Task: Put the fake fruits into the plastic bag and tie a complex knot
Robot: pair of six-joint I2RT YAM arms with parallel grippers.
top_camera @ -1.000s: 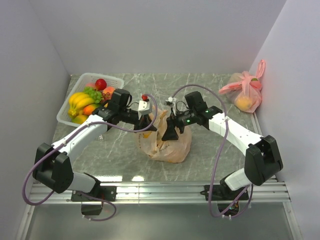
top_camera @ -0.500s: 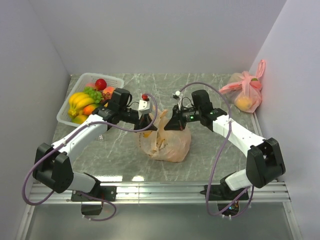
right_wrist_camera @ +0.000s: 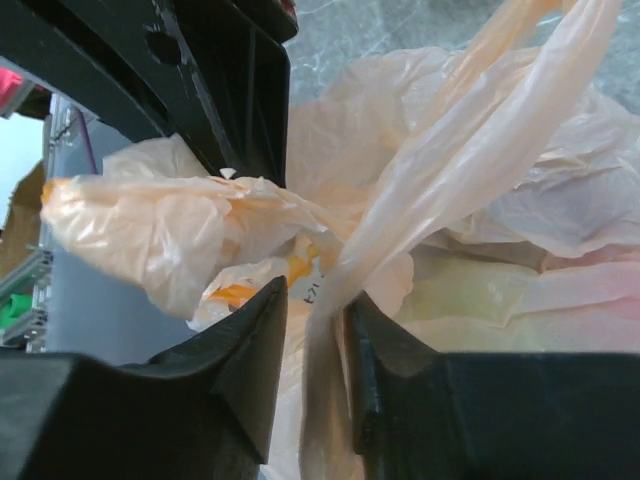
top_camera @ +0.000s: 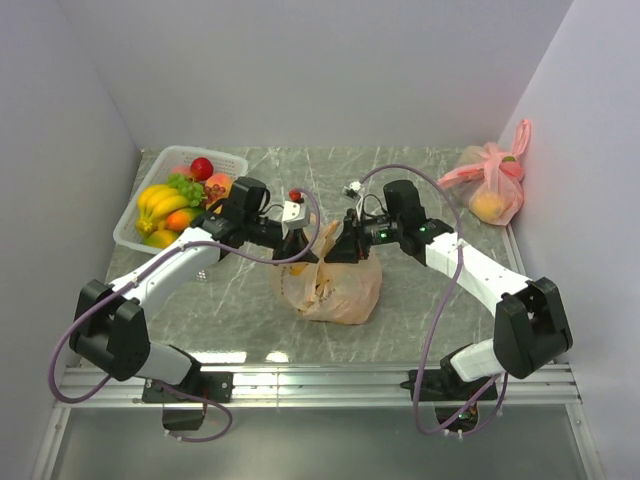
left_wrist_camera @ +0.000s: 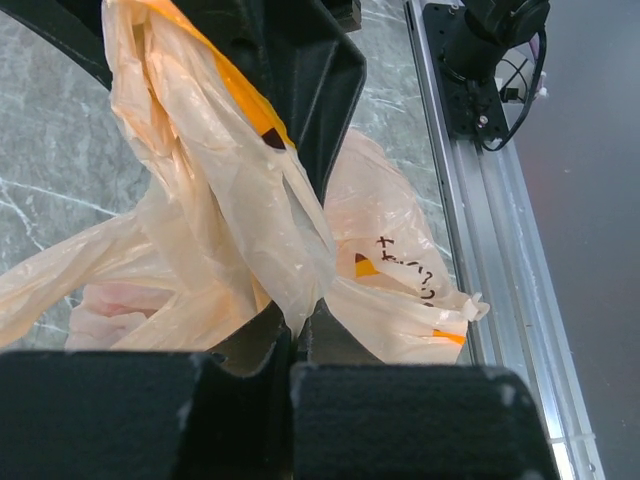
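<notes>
The peach-orange plastic bag (top_camera: 332, 285) sits mid-table with its handles pulled up between both grippers. My left gripper (top_camera: 297, 243) is shut on one handle strip (left_wrist_camera: 285, 250) at the bag's upper left. My right gripper (top_camera: 345, 245) is at the upper right. Its jaws stand a little apart, and the other handle strip (right_wrist_camera: 440, 170) runs between them against one finger (right_wrist_camera: 375, 345). The two strips cross between the grippers. The knot is out of view. Fake fruits (top_camera: 175, 200) lie in a basket at the back left. Pale yellow-green shapes (right_wrist_camera: 480, 290) show through the bag's film.
The white basket (top_camera: 128, 232) stands at the back left by the wall. A pink tied bag (top_camera: 492, 185) with a yellow fruit inside leans at the back right. An aluminium rail (top_camera: 320, 380) runs along the near edge.
My right gripper rose from the bag's side to the handle strip and has nearly closed on it. My left gripper shifted slightly right, still holding its strip.
</notes>
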